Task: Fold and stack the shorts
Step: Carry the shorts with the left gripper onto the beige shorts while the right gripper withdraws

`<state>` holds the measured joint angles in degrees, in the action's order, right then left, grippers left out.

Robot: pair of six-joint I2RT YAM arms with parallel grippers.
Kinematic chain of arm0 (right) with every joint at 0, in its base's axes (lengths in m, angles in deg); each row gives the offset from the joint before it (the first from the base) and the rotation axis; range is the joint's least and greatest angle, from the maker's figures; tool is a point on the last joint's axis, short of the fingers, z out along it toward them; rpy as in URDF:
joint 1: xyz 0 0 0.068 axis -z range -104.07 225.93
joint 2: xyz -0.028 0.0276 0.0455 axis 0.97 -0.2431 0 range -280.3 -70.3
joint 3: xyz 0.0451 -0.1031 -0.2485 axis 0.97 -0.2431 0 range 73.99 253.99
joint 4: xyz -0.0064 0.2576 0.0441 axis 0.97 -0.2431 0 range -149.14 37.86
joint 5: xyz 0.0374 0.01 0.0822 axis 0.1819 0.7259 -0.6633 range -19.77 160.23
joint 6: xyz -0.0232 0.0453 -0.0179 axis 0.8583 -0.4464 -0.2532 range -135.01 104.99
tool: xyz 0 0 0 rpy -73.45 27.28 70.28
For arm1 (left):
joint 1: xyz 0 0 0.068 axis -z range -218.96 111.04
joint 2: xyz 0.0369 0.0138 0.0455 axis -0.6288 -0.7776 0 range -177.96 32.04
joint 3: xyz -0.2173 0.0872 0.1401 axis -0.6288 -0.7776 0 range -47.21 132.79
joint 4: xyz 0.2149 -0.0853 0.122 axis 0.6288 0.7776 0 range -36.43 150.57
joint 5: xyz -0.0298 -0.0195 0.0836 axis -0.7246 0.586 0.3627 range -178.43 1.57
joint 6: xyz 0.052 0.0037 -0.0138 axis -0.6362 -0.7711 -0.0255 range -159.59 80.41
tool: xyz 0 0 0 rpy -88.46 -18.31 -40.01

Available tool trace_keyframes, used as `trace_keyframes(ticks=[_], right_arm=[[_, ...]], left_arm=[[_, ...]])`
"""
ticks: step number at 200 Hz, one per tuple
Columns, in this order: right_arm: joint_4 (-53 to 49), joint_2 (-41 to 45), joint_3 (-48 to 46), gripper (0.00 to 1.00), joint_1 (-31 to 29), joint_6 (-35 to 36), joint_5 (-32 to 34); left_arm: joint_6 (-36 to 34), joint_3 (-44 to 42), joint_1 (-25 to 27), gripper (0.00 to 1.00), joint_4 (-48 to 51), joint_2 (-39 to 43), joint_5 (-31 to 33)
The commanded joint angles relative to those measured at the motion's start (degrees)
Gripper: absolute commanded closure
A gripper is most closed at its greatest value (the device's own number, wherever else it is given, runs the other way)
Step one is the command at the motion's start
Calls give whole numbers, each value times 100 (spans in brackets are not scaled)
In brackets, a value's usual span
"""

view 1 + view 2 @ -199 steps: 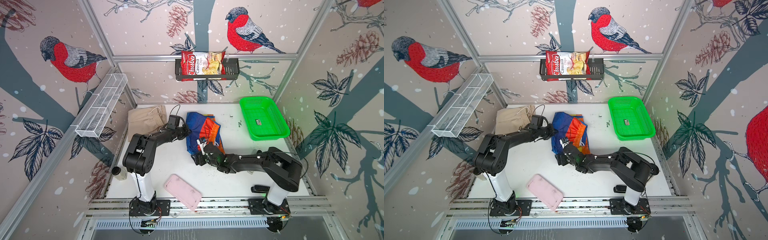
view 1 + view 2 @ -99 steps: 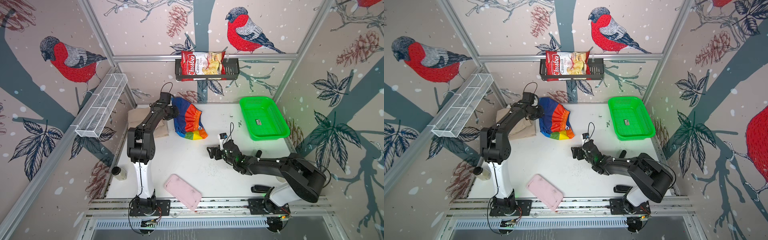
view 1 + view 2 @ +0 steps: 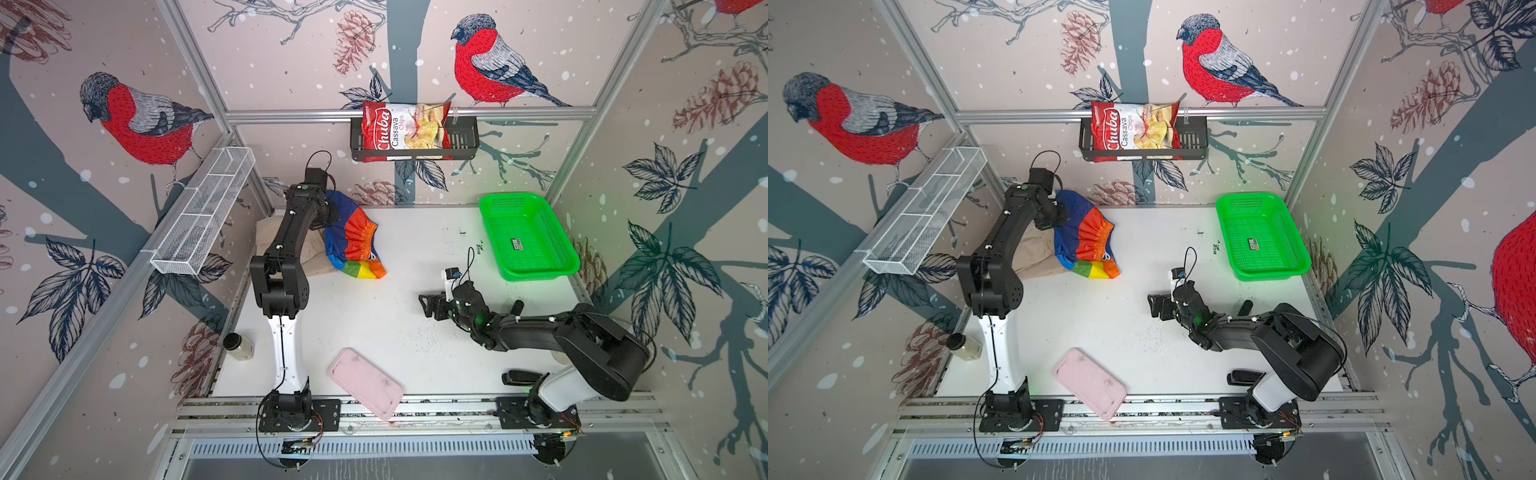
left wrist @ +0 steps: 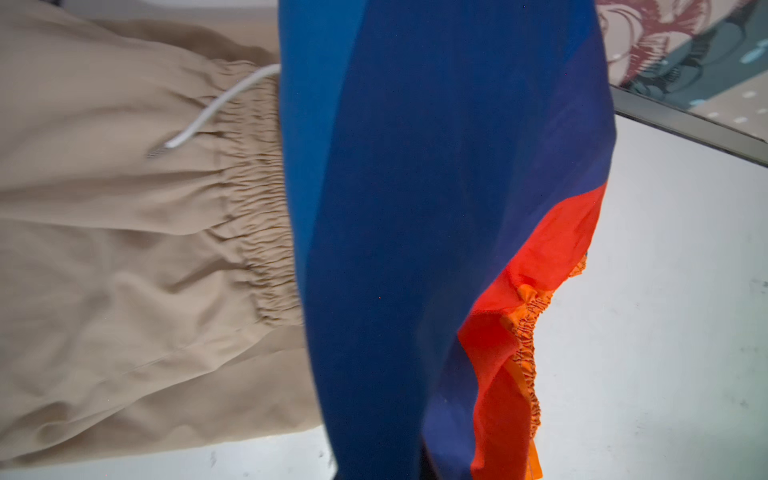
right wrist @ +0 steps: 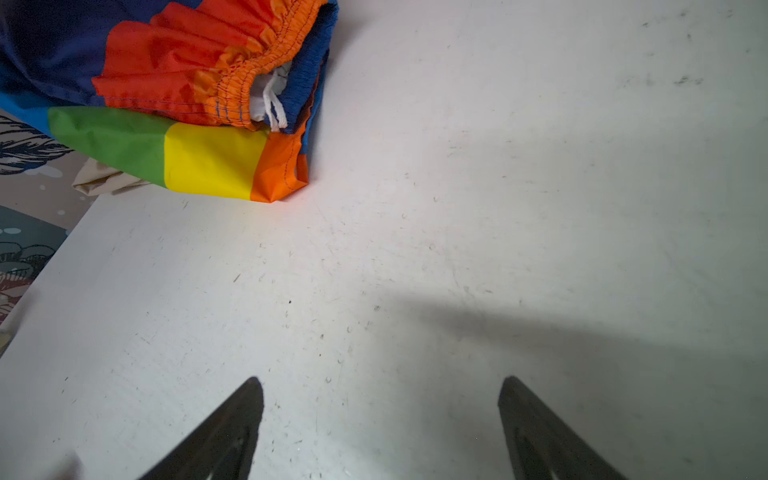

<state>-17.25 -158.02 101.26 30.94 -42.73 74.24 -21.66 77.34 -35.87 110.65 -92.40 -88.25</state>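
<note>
L gripper [image 3: 331, 216] clamped on striped shorts [image 3: 353, 243], scuffed white table [image 3: 386, 320], bird-print walls [image 3: 266, 54]

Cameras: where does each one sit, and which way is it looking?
Both top views: high above, looking down at the table; left arm and right arm show whole.
Left wrist: on the left arm, facing striped shorts close up, beige shorts behind; no arm shows.
Right wrist: low over the table, facing the striped shorts; open right hand shows at the edge.
Shared: striped shorts in all.
</note>
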Motion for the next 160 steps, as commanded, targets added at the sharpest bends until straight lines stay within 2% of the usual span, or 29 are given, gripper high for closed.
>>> trace_keyframes(ticks=[1,45,79,160], right_arm=[[164,71,-28,11,23,-84,-42],[40,-42,67,11,137,-126,-57],[85,-88,77,11,197,-177,-58],[193,-231,43,11,315,-190,-157]], left_arm=[[-194,22,-91,100,188,151,280],[-267,-182,-225,100,112,295,277],[-288,-13,-266,100,167,265,574],[-263,166,-301,100,207,210,816]])
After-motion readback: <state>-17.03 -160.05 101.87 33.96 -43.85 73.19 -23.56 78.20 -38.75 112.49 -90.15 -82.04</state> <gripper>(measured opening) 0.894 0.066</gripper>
